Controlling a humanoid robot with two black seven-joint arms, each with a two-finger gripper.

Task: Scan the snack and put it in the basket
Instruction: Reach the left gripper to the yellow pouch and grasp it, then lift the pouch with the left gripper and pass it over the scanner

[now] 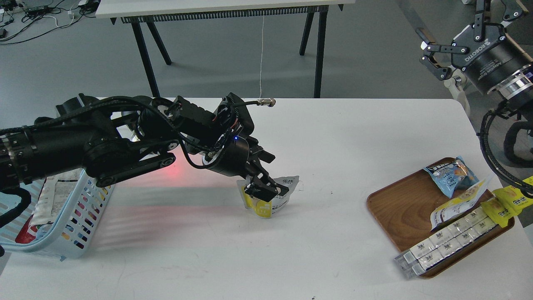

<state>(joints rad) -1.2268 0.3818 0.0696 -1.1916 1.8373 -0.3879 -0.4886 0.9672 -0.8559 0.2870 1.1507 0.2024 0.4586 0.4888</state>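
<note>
The snack (272, 203), a white pouch with a yellow panel, lies on the white table near the middle. My left gripper (270, 191) has come down onto its upper part, with one finger on each side, and hides the round picture. The jaws still stand apart and the pouch rests on the table. The light blue basket (89, 208) stands at the left edge, partly behind my left arm, with several packets inside. My right gripper (431, 50) is raised at the top right, open and empty.
A brown wooden tray (395, 208) at the right holds a small blue packet (452, 175), a long white-yellow wrapper (458, 204) and a row of boxed snacks (445, 241). A red glow (170, 171) falls on the table under my left arm.
</note>
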